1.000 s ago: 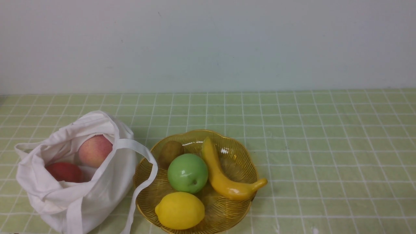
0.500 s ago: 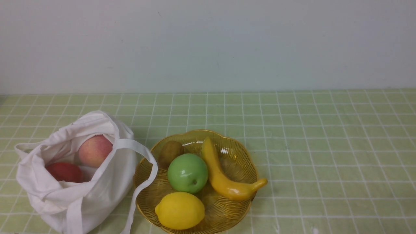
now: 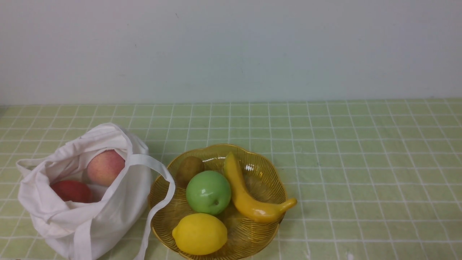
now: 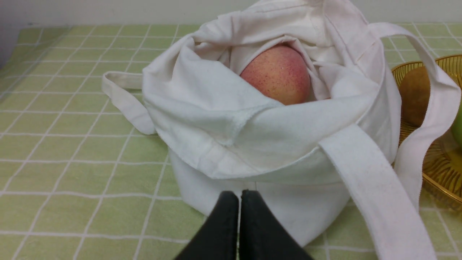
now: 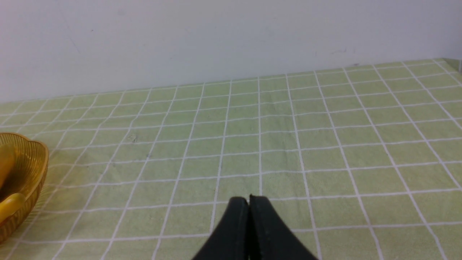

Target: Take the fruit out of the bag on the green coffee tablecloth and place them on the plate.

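The white bag (image 3: 108,213) stands open at the left on the green checked tablecloth (image 3: 361,162). Inside it lie a pink-yellow apple (image 3: 105,167) and a dark red apple (image 3: 71,191). The amber plate (image 3: 265,169) beside it holds the green apple (image 3: 208,192). One bag strap (image 3: 158,202) drapes over the plate's rim. Neither gripper shows in the front view. In the left wrist view my left gripper (image 4: 239,196) is shut and empty, just in front of the bag (image 4: 202,108), with the pink-yellow apple (image 4: 277,74) showing. My right gripper (image 5: 249,200) is shut and empty over bare cloth.
The plate also holds a yellow lemon (image 3: 199,233), a yellow banana (image 3: 249,196) and a brown kiwi (image 3: 190,168). A pale wall (image 3: 231,50) rises behind the table. The plate's edge (image 5: 34,159) shows in the right wrist view.
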